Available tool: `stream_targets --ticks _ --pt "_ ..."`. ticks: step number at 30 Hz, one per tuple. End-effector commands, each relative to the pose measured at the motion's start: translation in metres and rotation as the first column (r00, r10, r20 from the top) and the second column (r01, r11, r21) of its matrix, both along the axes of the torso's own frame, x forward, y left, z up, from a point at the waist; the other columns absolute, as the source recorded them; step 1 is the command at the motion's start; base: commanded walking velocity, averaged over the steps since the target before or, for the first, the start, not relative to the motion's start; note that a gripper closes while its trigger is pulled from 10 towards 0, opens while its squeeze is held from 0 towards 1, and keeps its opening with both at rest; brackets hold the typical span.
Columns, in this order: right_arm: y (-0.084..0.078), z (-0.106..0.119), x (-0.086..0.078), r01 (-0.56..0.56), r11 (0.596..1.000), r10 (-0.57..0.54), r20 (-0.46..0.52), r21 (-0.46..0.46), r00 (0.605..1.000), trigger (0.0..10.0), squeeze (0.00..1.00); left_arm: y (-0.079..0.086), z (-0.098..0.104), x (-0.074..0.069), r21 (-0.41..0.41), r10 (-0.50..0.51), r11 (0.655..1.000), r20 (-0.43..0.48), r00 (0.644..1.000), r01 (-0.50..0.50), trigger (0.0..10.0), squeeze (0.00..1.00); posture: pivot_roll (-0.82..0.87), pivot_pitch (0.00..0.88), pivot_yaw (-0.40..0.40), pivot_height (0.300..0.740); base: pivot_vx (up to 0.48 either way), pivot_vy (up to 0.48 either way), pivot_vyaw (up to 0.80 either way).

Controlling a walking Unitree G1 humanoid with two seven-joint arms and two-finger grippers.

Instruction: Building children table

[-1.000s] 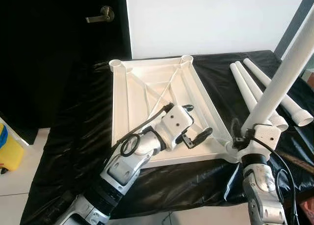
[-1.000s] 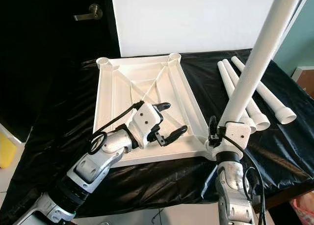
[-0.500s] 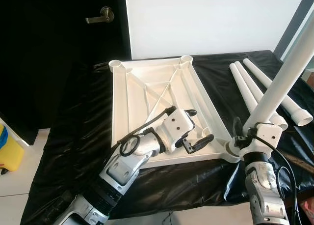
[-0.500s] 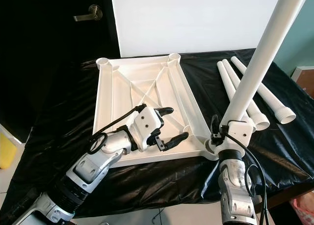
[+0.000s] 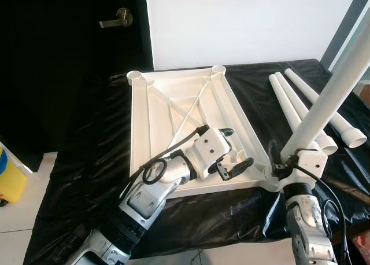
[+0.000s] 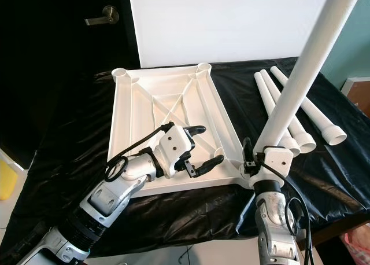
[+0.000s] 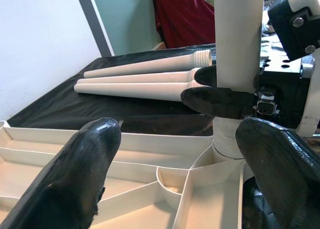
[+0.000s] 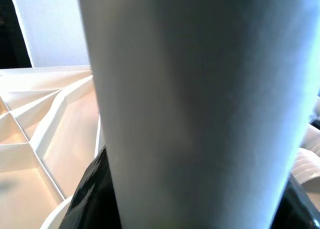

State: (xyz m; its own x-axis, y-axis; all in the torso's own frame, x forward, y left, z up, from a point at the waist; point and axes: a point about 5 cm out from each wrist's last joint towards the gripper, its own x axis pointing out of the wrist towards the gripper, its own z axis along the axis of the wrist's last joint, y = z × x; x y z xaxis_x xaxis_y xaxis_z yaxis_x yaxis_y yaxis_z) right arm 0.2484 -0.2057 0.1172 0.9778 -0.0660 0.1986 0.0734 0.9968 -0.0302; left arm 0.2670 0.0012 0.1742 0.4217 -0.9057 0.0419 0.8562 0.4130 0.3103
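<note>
White tabletop [image 5: 185,111] upside down on the black-covered surface [image 5: 92,161], ribbed underside up, round leg sockets at the corners; far-left socket [image 5: 137,76] and far-right socket [image 5: 219,70] bare. Right claw [image 6: 254,156] clamped on a white leg [image 6: 300,80] low on its shaft, just above the near-right corner socket [image 5: 272,178]; leg bottom seated in or at that socket, thread engagement not discernible. Leg about upright, top running out of frame. Black fingertips [image 7: 215,96] of the right claw seen wrapped on the shaft in left wrist view, with the leg's collar meeting the socket rim just below. Right wrist view: leg shaft [image 8: 200,109] close up between the dark finger pads, tabletop ribs behind. Left claw [image 5: 234,150] spread apart, nothing held, hovering low over the near-right part of the tabletop, just left of the held leg, one finger near the inner ribs and the other by the near rim; contact with the tabletop not clear. Three spare legs [image 5: 306,106] lying side by side on the surface right of the tabletop, touching or nearly so, wide ends toward near right. Dark door with lever handle [image 5: 114,18] far left, white wall [image 5: 248,22] behind, yellow object [image 5: 8,178] on the floor at the left edge.
</note>
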Motion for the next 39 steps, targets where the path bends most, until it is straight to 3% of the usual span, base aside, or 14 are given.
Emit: stream_targets --ticks 1,15,26,30,33,39 --pt "0.001 -0.018 -0.005 -0.012 1.000 0.012 -0.090 0.006 0.996 10.0 0.00 0.001 -0.003 0.001 0.012 -0.009 1.000 -0.001 1.000 0.009 10.0 0.00 -0.03 0.003 -0.004 0.740 0.000 0.000 0.00" --pt "-0.002 -0.034 -0.003 -0.081 0.997 0.077 -0.157 -0.020 0.985 10.0 0.00 -0.001 -0.002 0.001 0.014 -0.026 1.000 0.003 1.000 0.026 10.0 0.00 -0.03 0.000 0.005 0.740 0.000 0.000 0.00" --pt "-0.006 -0.037 -0.004 -0.212 0.961 0.186 -0.153 -0.178 0.971 10.0 0.00 0.001 0.000 0.001 0.014 -0.020 1.000 0.007 1.000 0.019 10.0 0.00 -0.03 0.002 0.006 0.740 0.000 0.000 0.00" --pt "-0.010 -0.041 -0.003 -0.165 0.982 0.149 -0.159 -0.092 0.976 10.0 0.00 0.002 0.001 0.002 0.013 -0.015 1.000 0.010 1.000 0.015 10.0 0.00 -0.02 0.008 0.008 0.740 0.000 0.000 0.00" --pt "-0.007 -0.048 -0.002 -0.146 0.987 0.155 -0.189 0.063 0.970 10.0 0.00 0.002 0.002 0.002 0.013 -0.014 1.000 0.013 1.000 0.014 10.0 0.00 -0.02 0.012 0.011 0.740 0.000 0.000 0.00" --pt "0.000 -0.051 -0.002 -0.154 0.976 0.183 -0.195 0.155 0.964 10.0 0.00 0.002 0.002 0.002 0.013 -0.014 1.000 0.014 1.000 0.014 10.0 0.00 -0.02 0.014 0.012 0.740 0.000 0.000 0.00"
